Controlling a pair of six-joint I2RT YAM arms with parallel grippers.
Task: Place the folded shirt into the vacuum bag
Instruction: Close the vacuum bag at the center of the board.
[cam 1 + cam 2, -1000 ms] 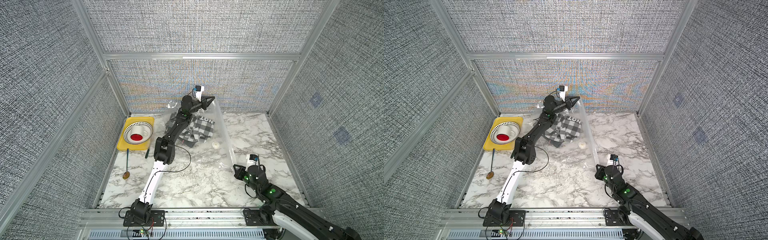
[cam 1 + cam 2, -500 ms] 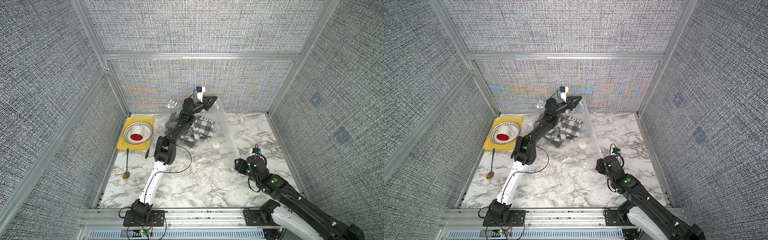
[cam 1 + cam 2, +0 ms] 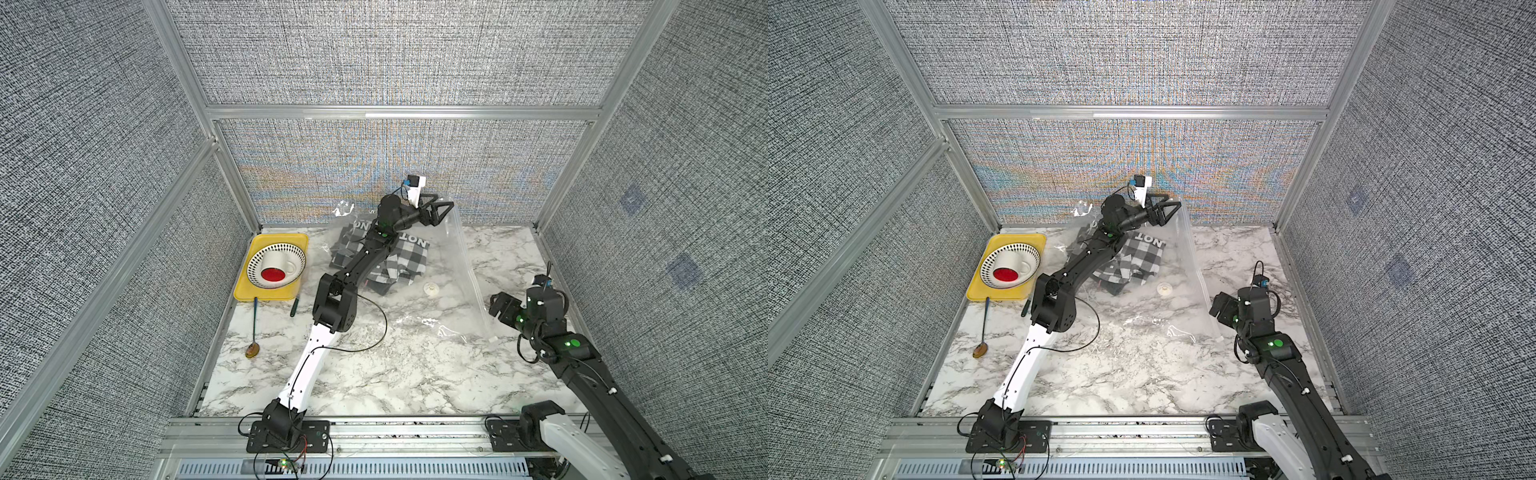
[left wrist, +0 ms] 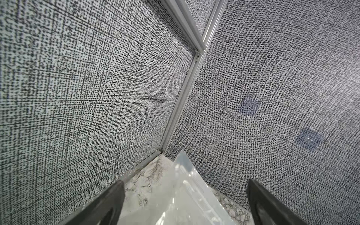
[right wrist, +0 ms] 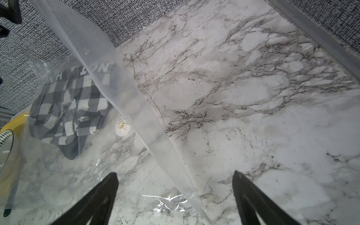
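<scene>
Checked shirt (image 3: 409, 257) lies inside the clear vacuum bag (image 3: 451, 286), far centre. Left gripper (image 4: 185, 182) and right gripper (image 5: 175, 173) both spread wide, gripping nothing.

crinkly glossy plastic vacuum bag (image 3: 452, 266) (cloth shirt (image 3: 411, 259))

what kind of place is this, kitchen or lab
Probably a robot test cell, not a kitchen: grey panel walls in an aluminium frame around a marble-look tabletop, left arm and right arm bolted to a front rail.
</scene>
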